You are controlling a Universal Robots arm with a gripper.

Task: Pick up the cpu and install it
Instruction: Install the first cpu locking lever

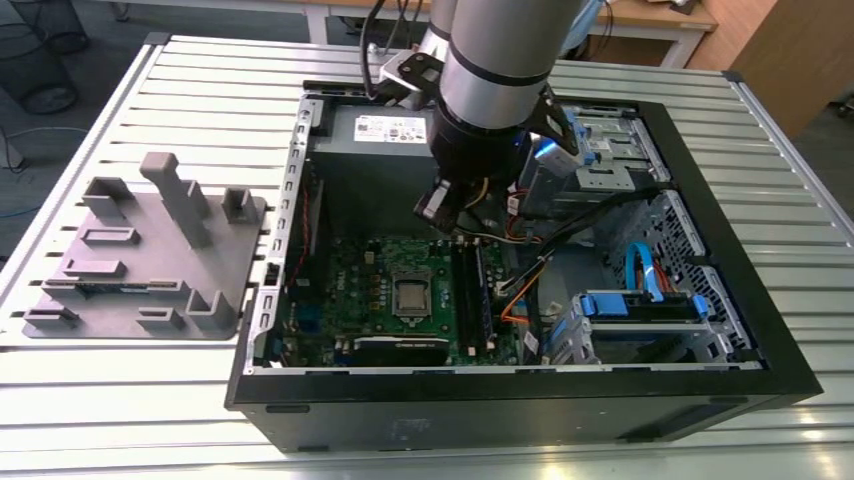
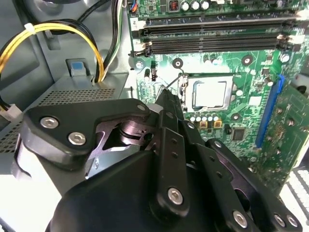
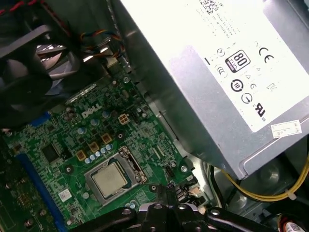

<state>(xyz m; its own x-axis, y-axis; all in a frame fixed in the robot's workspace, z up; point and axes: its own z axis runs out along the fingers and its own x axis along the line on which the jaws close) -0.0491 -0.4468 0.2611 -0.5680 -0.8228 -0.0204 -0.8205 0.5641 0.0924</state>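
**CPU already sitting in its socket, jaws hanging empty above**

The cpu [image 3: 111, 177] is lying flat inside the metal-framed socket [image 2: 186, 94] on the green motherboard [image 1: 360, 285], so the placing looks done; whether the socket frame is latched I cannot tell. The jaws of the gripper [image 2: 161, 94] are hanging above the board, pressed together and carrying nothing. The chip is sitting just beyond the jaws' tips and below them, apart from them.
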